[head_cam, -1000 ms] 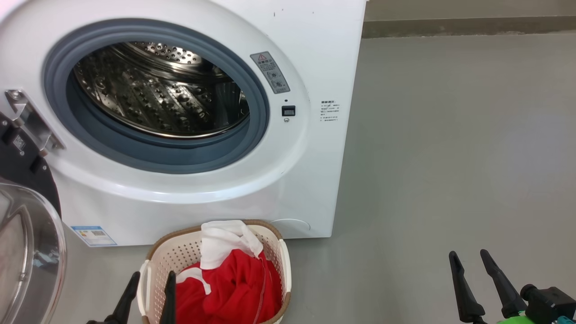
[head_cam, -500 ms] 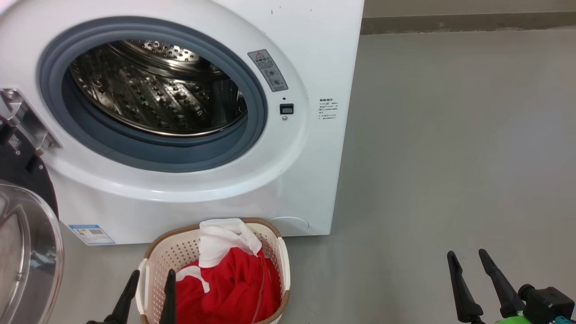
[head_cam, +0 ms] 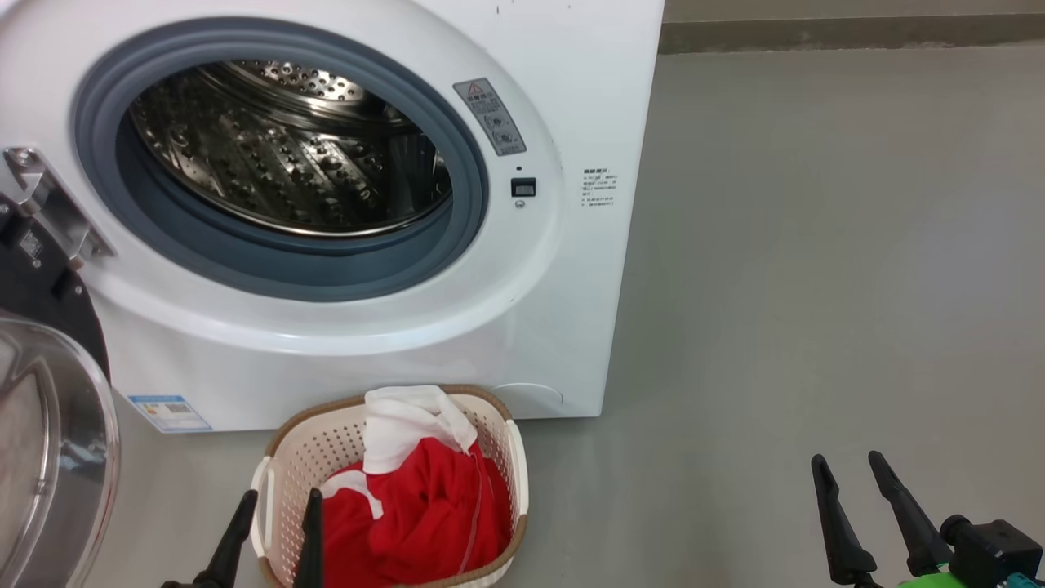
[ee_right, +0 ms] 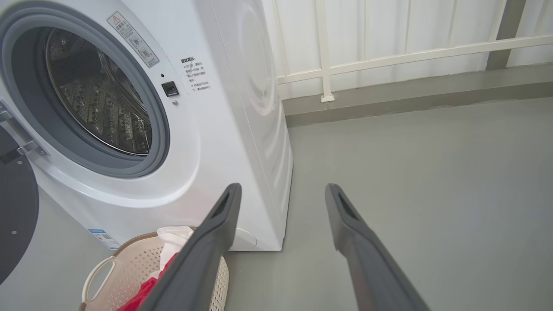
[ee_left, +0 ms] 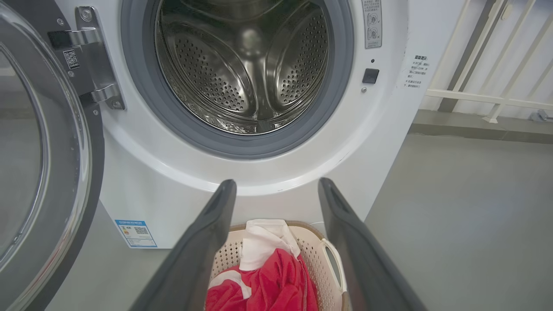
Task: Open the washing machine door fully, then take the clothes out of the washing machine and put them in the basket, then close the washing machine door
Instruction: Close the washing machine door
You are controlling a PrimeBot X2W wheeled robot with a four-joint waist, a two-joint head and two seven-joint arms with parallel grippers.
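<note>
The white washing machine stands with its round mouth uncovered and its steel drum holding no fabric. Swung out to the left is the washing machine door, hanging on its metal hinge. On the floor before the machine sits the basket, and the red and white clothes lie inside it. My left gripper hangs open over the basket's left rim, holding nothing. My right gripper is open above bare floor at the lower right.
Grey floor stretches to the right of the machine. A white railing and a low kerb run along the back. A blue sticker marks the machine's lower left front.
The whole head view has shifted slightly, so the camera moved. Both grippers keep their places and stay open; the clothes and the door lie as before.
</note>
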